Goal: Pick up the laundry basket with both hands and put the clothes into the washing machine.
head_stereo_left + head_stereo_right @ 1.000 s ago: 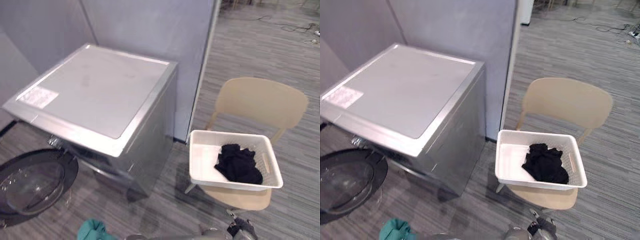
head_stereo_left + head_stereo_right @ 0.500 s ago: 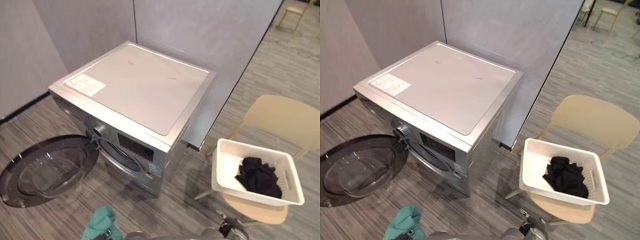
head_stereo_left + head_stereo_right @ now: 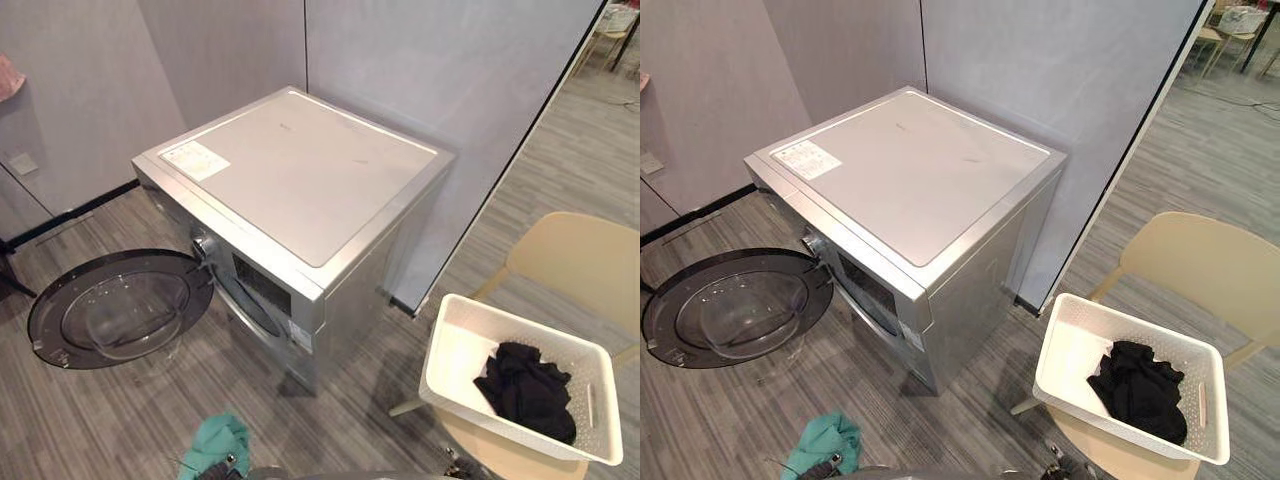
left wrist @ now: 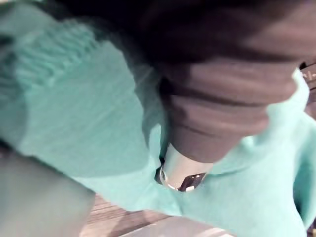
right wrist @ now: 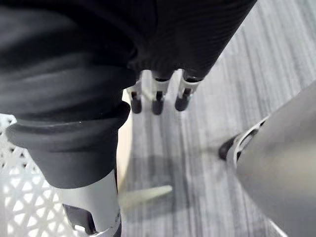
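A white laundry basket sits on a beige chair at the right, with black clothes bunched in it. The silver washing machine stands in the middle, its round door swung open to the left. Low at the front, a teal cloth hangs above the floor. My left hand is wrapped in it, the thumb pressed into the teal cloth. My right hand hangs beside the basket with fingers relaxed and nothing in it.
Grey partition walls stand close behind the machine. The open door takes up floor at the left front. Striped grey floor lies between me and the machine. More chairs show far back on the right.
The whole picture has shifted, so the camera has turned left: the machine's front and door show more fully and the basket sits further right. The teal cloth stays by my left hand.
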Tool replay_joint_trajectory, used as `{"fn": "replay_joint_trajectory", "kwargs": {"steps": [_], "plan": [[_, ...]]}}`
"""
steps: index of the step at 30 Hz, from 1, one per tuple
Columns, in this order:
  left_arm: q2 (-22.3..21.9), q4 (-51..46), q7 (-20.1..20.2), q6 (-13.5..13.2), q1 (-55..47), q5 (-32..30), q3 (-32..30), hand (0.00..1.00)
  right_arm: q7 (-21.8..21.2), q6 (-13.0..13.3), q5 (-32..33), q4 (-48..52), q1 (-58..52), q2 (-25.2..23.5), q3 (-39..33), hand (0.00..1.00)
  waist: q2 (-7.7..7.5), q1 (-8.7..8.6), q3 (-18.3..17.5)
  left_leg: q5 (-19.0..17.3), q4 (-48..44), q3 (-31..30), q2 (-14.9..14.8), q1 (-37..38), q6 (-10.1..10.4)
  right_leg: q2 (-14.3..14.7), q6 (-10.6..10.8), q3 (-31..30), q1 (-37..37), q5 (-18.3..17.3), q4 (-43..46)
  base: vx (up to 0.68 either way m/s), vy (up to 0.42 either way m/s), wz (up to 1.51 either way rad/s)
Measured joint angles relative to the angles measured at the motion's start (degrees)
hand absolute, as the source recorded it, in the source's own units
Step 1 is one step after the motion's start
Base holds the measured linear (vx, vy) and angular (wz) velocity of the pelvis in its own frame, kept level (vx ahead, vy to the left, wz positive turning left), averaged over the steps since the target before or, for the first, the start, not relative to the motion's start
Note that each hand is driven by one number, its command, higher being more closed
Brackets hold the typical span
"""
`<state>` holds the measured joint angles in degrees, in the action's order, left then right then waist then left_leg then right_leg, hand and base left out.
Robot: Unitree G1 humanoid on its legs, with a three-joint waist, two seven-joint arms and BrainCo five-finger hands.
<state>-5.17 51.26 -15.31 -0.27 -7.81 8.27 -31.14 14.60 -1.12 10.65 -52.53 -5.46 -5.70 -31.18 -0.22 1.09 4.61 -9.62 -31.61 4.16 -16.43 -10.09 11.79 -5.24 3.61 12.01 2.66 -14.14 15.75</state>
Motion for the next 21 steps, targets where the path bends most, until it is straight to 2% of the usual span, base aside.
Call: {"fn": "replay_joint_trajectory", "kwargs": {"steps": [1,2,3,4,5,7,9,10,11,12,13,15,16,17,18,20,21], "plan": [[-0.10,-0.52,0.23,-0.26,0.03,0.00,0.20,1.00,0.00,0.07,0.00,0.17,0.18,0.12,0.48,0.00,0.32,-0.11,0.58,0.71,-5.47,-1.78,-0.35,-2.90,1.25,-0.27,0.07,0.04,0.20,-0.06,0.30,-0.05,0.070,-0.03],[-0.44,-1.57,0.28,-0.28,0.01,-0.04,0.20,1.00,0.03,0.09,-0.04,0.86,0.17,0.38,0.75,0.00,0.62,0.24,1.37,4.04,-14.60,-3.38,-0.96,-7.35,2.60,-0.46,0.74,-0.21,0.39,-0.68,1.29,-0.12,0.171,-0.17],[-0.13,-1.92,0.21,-0.31,-0.10,0.04,-0.28,1.00,0.17,0.02,-0.03,1.29,0.01,0.07,1.37,0.00,0.19,0.70,1.63,7.67,-20.54,-3.02,-1.55,-9.59,-0.47,-1.40,1.11,-1.45,0.91,-1.36,1.73,-0.13,0.210,-0.32],[0.03,-1.93,0.11,-0.27,-0.05,0.04,-0.37,1.00,0.25,-0.04,-0.04,1.41,0.12,0.08,1.88,0.00,-0.79,1.18,2.07,7.25,-22.48,-2.54,-1.62,-10.39,-1.87,-2.10,1.08,-2.34,1.15,-1.76,1.76,-0.10,0.241,-0.62],[0.40,-2.16,-0.13,-0.26,-0.19,0.05,-0.29,1.00,0.41,-0.02,-0.04,1.77,0.00,0.10,2.56,0.00,-0.68,1.86,2.16,3.87,-22.75,-2.59,-2.17,-10.61,-6.63,-3.04,1.56,-4.78,0.94,-2.07,2.14,-0.02,0.190,-0.64],[0.96,-2.21,-0.39,-0.34,-0.50,0.10,0.86,1.00,0.40,0.03,-0.05,1.84,0.23,0.30,3.01,0.00,-0.64,1.38,2.07,2.44,-19.41,-3.50,-3.49,-10.94,-8.57,-3.89,2.19,-7.40,-0.23,-2.46,2.37,0.02,0.346,-0.69],[3.22,-2.19,-1.47,-0.26,-1.30,-0.04,3.89,1.00,0.78,0.00,-0.69,1.56,0.25,0.56,3.05,0.00,-2.06,1.37,1.37,2.00,-10.63,-10.85,-3.24,-11.26,-8.83,-6.81,3.82,-13.29,-3.12,-2.29,2.44,0.11,0.532,-0.96],[3.50,-2.11,-1.70,-0.26,-1.80,-0.09,4.54,1.00,0.88,0.03,-1.20,1.11,0.31,0.90,2.98,0.00,-2.15,1.38,0.87,2.48,-6.86,-14.12,-2.18,-10.37,-8.92,-7.64,4.72,-14.92,-3.93,-2.14,2.31,0.15,0.602,-1.12],[3.24,-1.61,-2.32,-0.33,-2.91,-0.12,5.31,1.00,1.12,0.01,-2.03,-0.28,0.57,2.16,2.72,0.00,-2.20,1.40,-0.49,-0.38,-3.25,-22.62,2.22,-7.08,-3.08,-9.67,7.43,-18.14,-5.45,-2.45,2.23,0.13,0.582,-0.81],[4.13,-0.87,-2.59,-0.33,-2.74,-0.30,5.94,1.00,1.31,-0.21,-2.28,-2.56,1.15,2.49,2.39,0.00,-1.90,0.46,-0.33,-4.07,-4.48,-24.85,4.33,-6.62,-0.84,-9.14,10.32,-22.50,-6.13,-4.01,3.34,0.18,0.631,-0.61],[4.90,0.32,-2.56,-0.44,-2.08,-0.50,6.60,1.00,1.38,-0.66,-2.34,-5.61,1.48,2.42,2.00,0.00,-2.57,-0.86,-0.60,-8.57,-8.15,-24.12,6.25,-6.95,1.51,-7.99,10.78,-26.64,-5.63,-4.55,4.50,0.14,0.463,-0.24],[5.56,0.57,-2.34,-0.42,-1.95,-0.80,8.45,1.00,1.33,-0.74,-2.32,-6.46,1.51,1.80,0.72,0.00,-2.72,-0.69,-1.01,-11.94,-9.87,-21.11,7.05,-5.85,2.63,-9.68,11.24,-28.09,-3.93,-0.96,3.28,0.09,0.352,-0.22],[5.81,0.56,-2.16,-0.42,-1.56,-1.92,10.16,1.00,1.30,-0.88,-2.31,-6.75,1.13,1.42,0.09,0.00,-2.63,-1.26,-1.12,-13.21,-9.75,-18.92,7.70,-5.30,1.02,-10.87,11.11,-28.18,-4.05,2.92,2.90,0.01,0.422,-0.18],[5.87,0.57,-2.12,-0.41,-1.25,-2.44,11.35,1.00,1.24,-1.12,-2.30,-6.65,1.21,1.42,0.09,0.00,-2.28,-1.65,-1.13,-13.62,-9.30,-17.97,7.90,-5.16,0.23,-11.18,11.13,-28.15,-4.37,5.31,2.88,-0.04,0.435,-0.07],[5.96,0.55,-2.04,-0.39,-0.83,-2.96,13.73,1.00,1.26,-1.33,-2.24,-5.98,1.16,1.78,0.01,0.00,-1.53,-2.23,-1.79,-14.57,-7.70,-16.50,8.60,-5.32,-1.61,-11.90,10.53,-28.26,-6.03,10.31,2.84,-0.09,0.448,-0.21],[6.40,0.51,-1.34,-0.47,0.27,-4.53,17.65,1.00,1.30,-1.51,-2.19,-4.11,0.98,1.70,0.11,0.00,-0.83,-2.64,-2.04,-13.71,-6.02,-12.72,9.69,-6.04,-4.02,-13.07,4.47,-28.47,-9.61,20.22,1.61,-0.16,0.435,-0.50],[6.52,0.54,-0.93,-0.51,0.27,-4.67,18.44,1.00,1.31,-1.47,-2.10,-3.42,0.85,1.69,0.22,0.00,-0.36,-2.99,-2.21,-13.80,-5.39,-11.60,9.56,-6.14,-4.59,-13.22,1.75,-27.35,-10.43,23.87,0.32,-0.17,0.311,-0.68]]}}
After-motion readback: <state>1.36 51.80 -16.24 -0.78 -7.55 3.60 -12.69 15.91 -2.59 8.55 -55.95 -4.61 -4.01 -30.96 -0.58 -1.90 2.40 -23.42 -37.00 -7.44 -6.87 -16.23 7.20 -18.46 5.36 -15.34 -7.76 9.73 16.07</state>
